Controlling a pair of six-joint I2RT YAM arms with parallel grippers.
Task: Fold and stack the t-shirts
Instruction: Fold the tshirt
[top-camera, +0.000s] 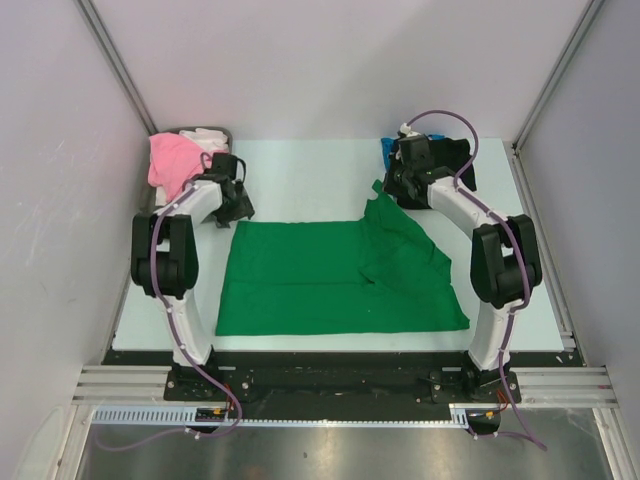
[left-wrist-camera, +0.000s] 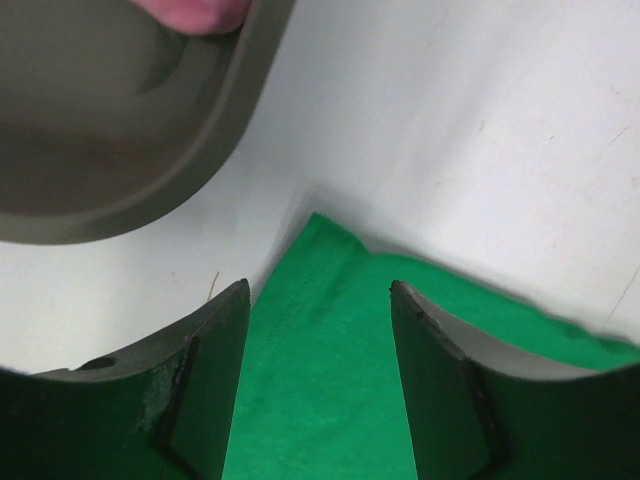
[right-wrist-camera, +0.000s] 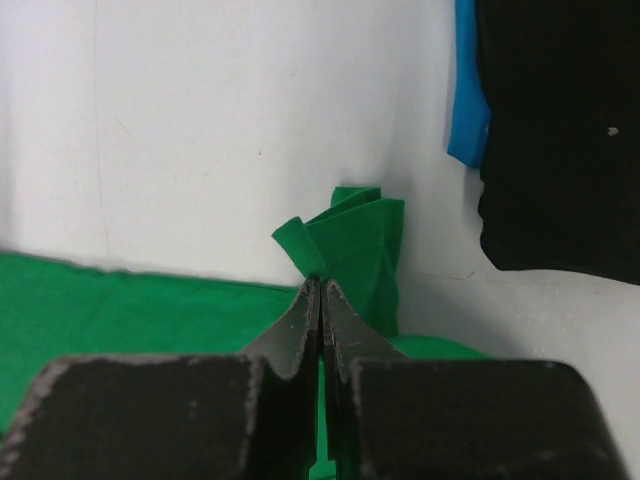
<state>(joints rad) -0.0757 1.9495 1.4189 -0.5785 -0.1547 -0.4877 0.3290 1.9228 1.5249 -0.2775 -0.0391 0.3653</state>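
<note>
To fold it, right end effector (right-wrist-camera: 319, 285) pinches the green shirt (top-camera: 320, 285) at its upper-right edge; left end effector (left-wrist-camera: 320, 287) stands wide above its upper-left corner

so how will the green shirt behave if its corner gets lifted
Probably floppy: the green shirt bunches into folds where the right jaws pinch its corner. Likely light, since that small pinch holds one side up. The rest would probably sag and drag, given the creases there.
</note>
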